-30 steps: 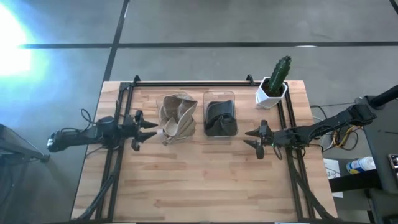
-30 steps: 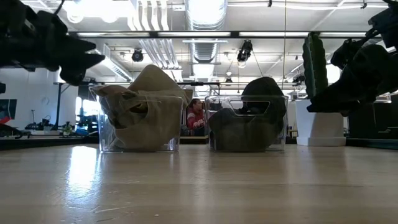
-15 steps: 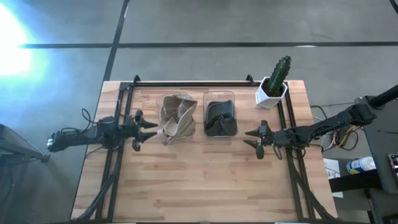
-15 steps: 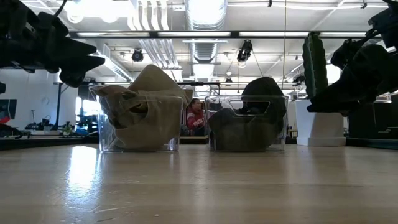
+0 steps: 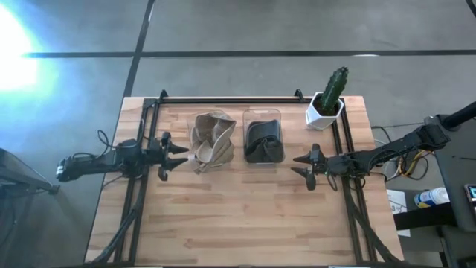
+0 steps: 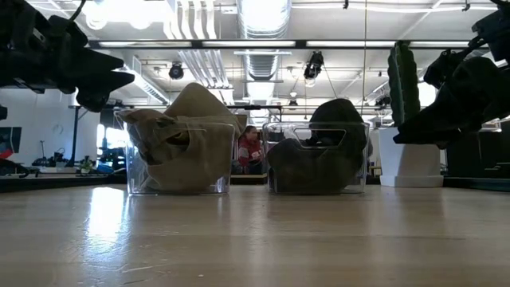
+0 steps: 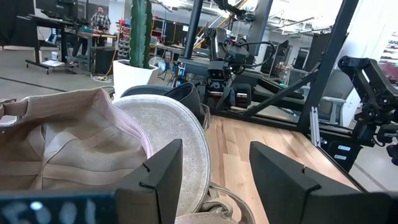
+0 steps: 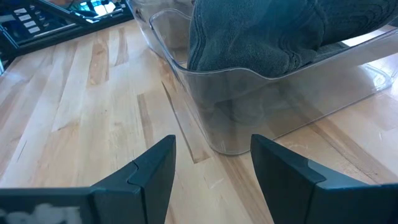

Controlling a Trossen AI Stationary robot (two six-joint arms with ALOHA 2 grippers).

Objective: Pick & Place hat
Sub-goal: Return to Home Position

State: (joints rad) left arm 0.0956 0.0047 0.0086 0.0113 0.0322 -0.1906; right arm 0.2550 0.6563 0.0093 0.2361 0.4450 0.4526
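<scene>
A tan hat (image 5: 212, 138) (image 6: 179, 147) (image 7: 93, 149) sits crumpled in a clear bin, spilling over its rim. A dark hat (image 5: 263, 140) (image 6: 319, 155) (image 8: 280, 31) fills a second clear bin (image 8: 249, 112) to its right. My left gripper (image 5: 178, 155) (image 7: 214, 168) is open, held above the table just left of the tan hat's bin. My right gripper (image 5: 297, 165) (image 8: 211, 165) is open, held above the table just right of the dark hat's bin, pointing at it.
A potted cactus in a white pot (image 5: 327, 104) (image 6: 406, 119) stands at the table's far right corner. Black rails (image 5: 230, 98) frame the table's far edge and sides. Bare wood (image 5: 238, 216) stretches across the near half. A person (image 6: 251, 151) sits in the room beyond.
</scene>
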